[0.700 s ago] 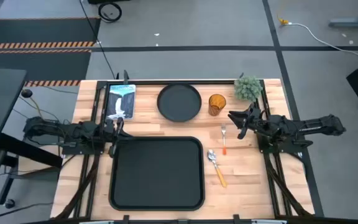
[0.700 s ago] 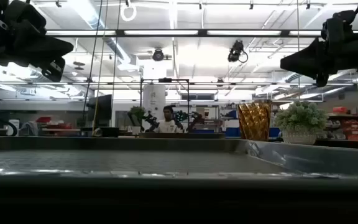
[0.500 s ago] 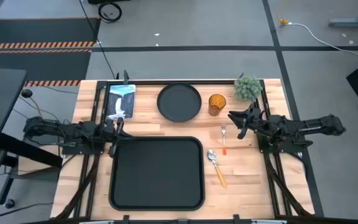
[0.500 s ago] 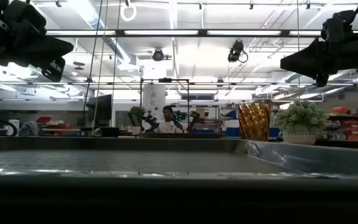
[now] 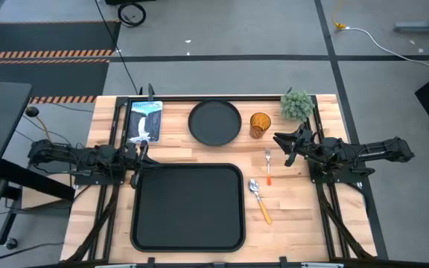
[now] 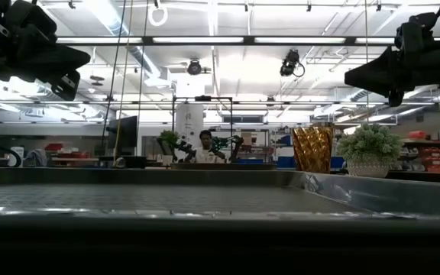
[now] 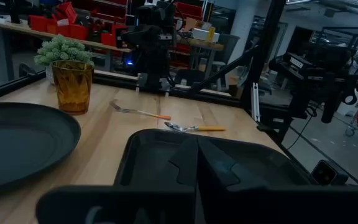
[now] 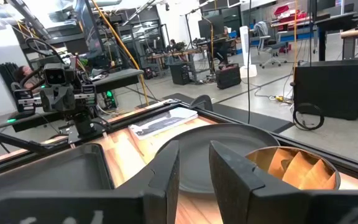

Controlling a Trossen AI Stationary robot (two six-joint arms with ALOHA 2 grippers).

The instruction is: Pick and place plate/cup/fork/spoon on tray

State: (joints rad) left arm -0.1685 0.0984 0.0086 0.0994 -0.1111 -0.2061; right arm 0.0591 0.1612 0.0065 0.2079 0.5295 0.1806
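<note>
The black tray (image 5: 188, 207) lies at the table's near middle. The round black plate (image 5: 214, 123) lies beyond it, with the amber cup (image 5: 260, 124) upright to its right. The fork (image 5: 268, 167) with the red-orange handle and the spoon (image 5: 259, 199) with the yellow-orange handle lie flat on the wood to the right of the tray. My left gripper (image 5: 141, 152) hovers shut and empty at the tray's far left corner. My right gripper (image 5: 281, 147) hovers open and empty to the right of the fork, near the cup (image 8: 291, 168).
A small potted plant (image 5: 298, 106) stands at the far right corner behind the cup. A white and blue packet (image 5: 144, 120) lies at the far left. Black frame rails run along both table sides. A person (image 6: 205, 147) sits far off in the room behind.
</note>
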